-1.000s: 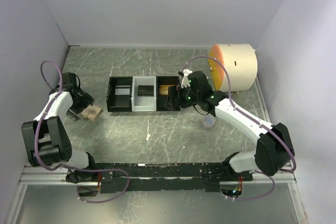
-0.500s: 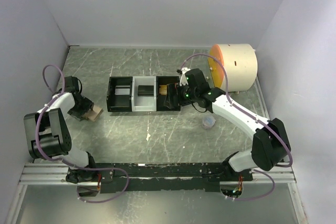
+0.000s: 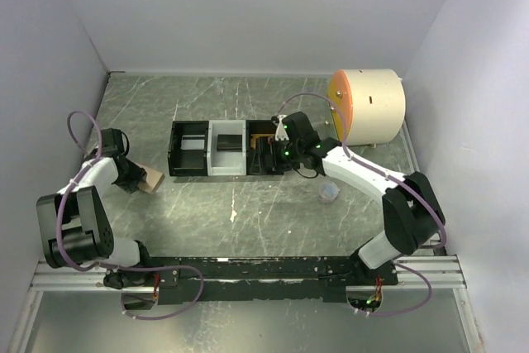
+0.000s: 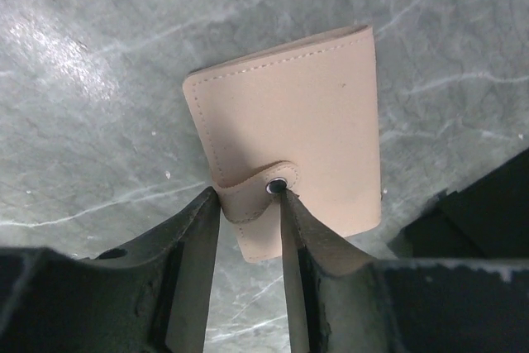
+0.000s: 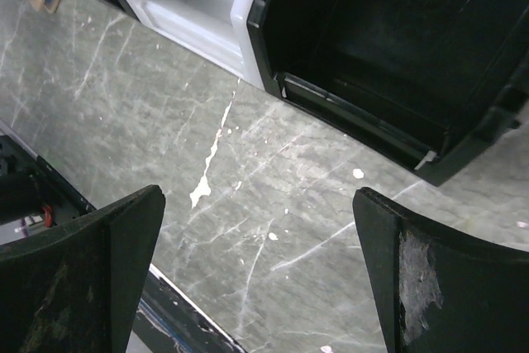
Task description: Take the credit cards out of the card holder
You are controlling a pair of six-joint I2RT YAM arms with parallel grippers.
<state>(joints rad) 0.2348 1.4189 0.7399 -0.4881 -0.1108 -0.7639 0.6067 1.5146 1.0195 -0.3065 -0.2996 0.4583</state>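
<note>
Nearest, at the left of the grey marbled tabletop [image 4: 99, 80], the tan card holder [image 4: 289, 113] lies flat and closed with its snap fastened. The left pincer [image 4: 248, 196] pinches its strap tab, one finger against each edge of the tab. Farther back, the right pincer [image 5: 256, 204] hangs spread wide and empty at the right-hand black end of the three-compartment tray [image 3: 188, 169]. Farthest, at the right, a cream drum [image 3: 376, 105] with an orange face lies on its side.
</note>
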